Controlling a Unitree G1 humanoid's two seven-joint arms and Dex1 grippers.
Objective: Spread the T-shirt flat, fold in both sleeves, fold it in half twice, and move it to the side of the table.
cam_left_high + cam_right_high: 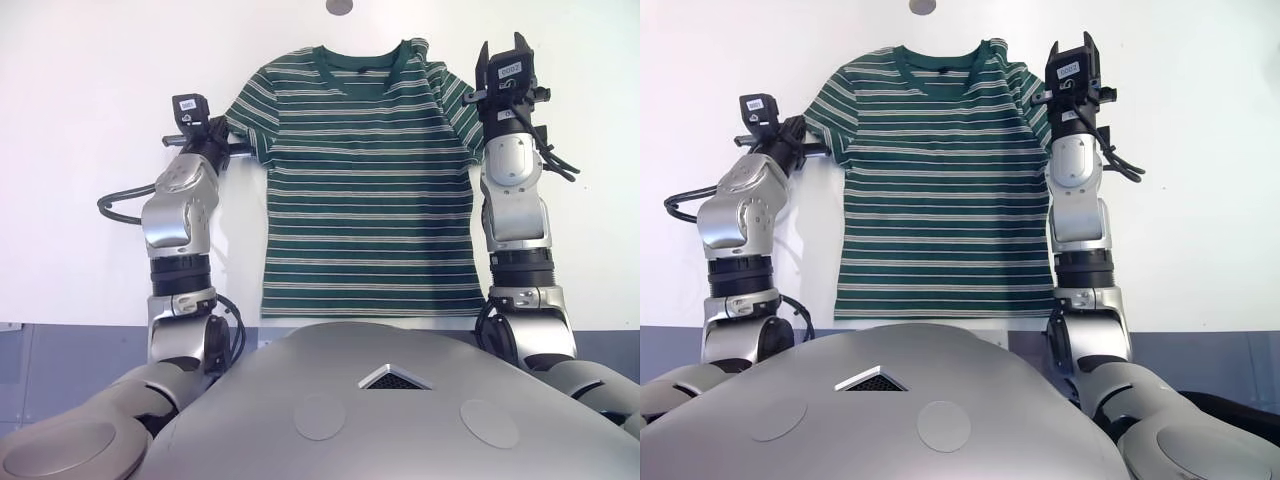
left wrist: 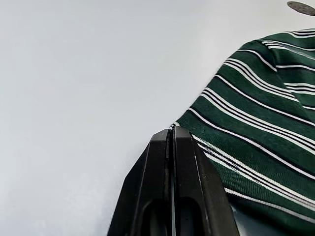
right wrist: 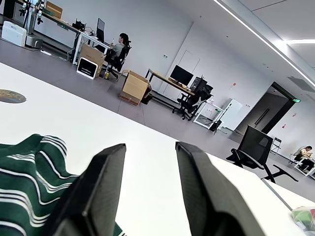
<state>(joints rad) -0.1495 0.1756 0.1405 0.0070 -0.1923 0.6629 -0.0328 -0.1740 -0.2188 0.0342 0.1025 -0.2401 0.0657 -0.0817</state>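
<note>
A green T-shirt [image 1: 365,190] with thin white stripes lies flat on the white table [image 1: 90,270], collar at the far side. My left gripper [image 1: 240,148] rests low at the hem of the shirt's left sleeve [image 1: 250,115]. In the left wrist view its fingers [image 2: 172,129] are pressed together with the hem's edge pinched at their tips. My right gripper [image 1: 503,45] stands open, raised over the right sleeve [image 1: 462,110] and pointing away from me, with nothing between its fingers [image 3: 197,187]. The cloth by the right shoulder [image 1: 418,50] is slightly bunched.
A small grey round disc [image 1: 339,5] is set in the table just beyond the collar. Bare white tabletop stretches to both sides of the shirt. The table's near edge [image 1: 60,322] runs close to me. Office desks and chairs stand in the room behind.
</note>
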